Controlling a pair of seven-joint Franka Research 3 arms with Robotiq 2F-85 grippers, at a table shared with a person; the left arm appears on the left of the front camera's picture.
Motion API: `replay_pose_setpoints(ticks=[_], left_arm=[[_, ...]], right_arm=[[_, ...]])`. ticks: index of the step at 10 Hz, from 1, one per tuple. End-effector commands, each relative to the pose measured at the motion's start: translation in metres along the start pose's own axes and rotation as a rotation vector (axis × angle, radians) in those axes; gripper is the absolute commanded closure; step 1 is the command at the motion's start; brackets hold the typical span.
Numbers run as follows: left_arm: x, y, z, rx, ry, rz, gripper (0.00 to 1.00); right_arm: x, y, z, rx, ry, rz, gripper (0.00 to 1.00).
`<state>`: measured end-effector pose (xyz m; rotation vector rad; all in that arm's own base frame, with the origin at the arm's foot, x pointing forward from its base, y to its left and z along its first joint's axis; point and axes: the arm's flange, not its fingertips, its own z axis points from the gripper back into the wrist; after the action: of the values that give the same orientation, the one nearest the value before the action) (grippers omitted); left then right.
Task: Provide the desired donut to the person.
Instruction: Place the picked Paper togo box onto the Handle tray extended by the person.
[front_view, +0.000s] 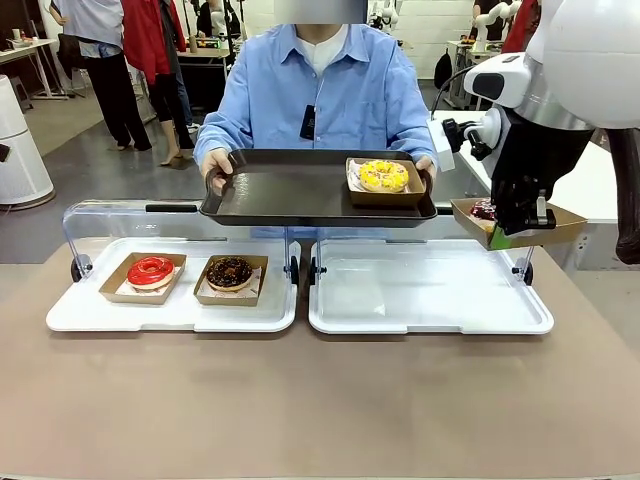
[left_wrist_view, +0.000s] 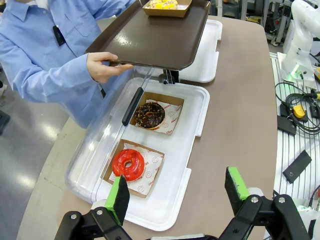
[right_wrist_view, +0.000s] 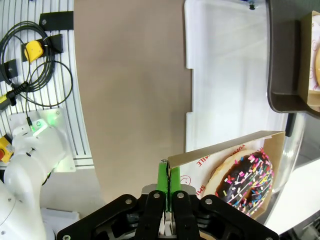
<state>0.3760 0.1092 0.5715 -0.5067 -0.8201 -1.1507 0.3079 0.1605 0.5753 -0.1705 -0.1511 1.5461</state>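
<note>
— What is laid out on the tan table (front_view: 320, 400)?
— Two white serving trays are set side by side: the left white tray (front_view: 80, 318) and the right white tray (front_view: 430, 290), whose floor is bare. A clear hinged lid (front_view: 110, 222) with a black handle (front_view: 172, 208) is stood open behind the left one.
— And off the table?
— Black cables (left_wrist_view: 300, 107) and a yellow-and-black device (left_wrist_view: 300, 111) are seen on a white side surface, with a flat black piece (left_wrist_view: 296, 166) laid near them. A white cylindrical unit (front_view: 18, 150) is placed on the floor at far left.
</note>
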Motion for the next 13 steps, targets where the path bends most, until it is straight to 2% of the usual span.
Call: replay_pose_setpoints(ticks=[1, 4, 6, 7, 9, 11, 13], left_arm=[[0.0, -0.001, 0.0, -0.002, -0.016, 0.004, 0.0], [0.0, -0.001, 0.0, -0.002, -0.016, 0.004, 0.0], [0.0, -0.001, 0.0, -0.002, -0.016, 0.004, 0.0], [0.0, -0.001, 0.0, -0.002, -0.016, 0.004, 0.0], [0.0, -0.001, 0.0, -0.002, -0.016, 0.004, 0.0], [0.0, -0.001, 0.0, -0.002, -0.016, 0.004, 0.0], [0.0, -0.001, 0.0, -0.002, -0.016, 0.004, 0.0]], right_arm=[[-0.001, 0.002, 0.0, -0.006, 0.017, -0.01, 1.0], [0.0, 0.0, 0.0, 0.0, 0.0, 0.0, 0.98], [0.038, 0.02, 0.047, -0.132, 0.067, 0.055, 0.98], [0.056, 0.015, 0.067, -0.17, 0.076, 0.061, 0.98], [0.088, -0.009, 0.091, -0.201, 0.044, 0.061, 0.98], [0.141, -0.041, 0.101, -0.198, -0.021, 0.083, 0.98], [0.2, -0.081, 0.099, -0.218, -0.1, 0.032, 0.98]])
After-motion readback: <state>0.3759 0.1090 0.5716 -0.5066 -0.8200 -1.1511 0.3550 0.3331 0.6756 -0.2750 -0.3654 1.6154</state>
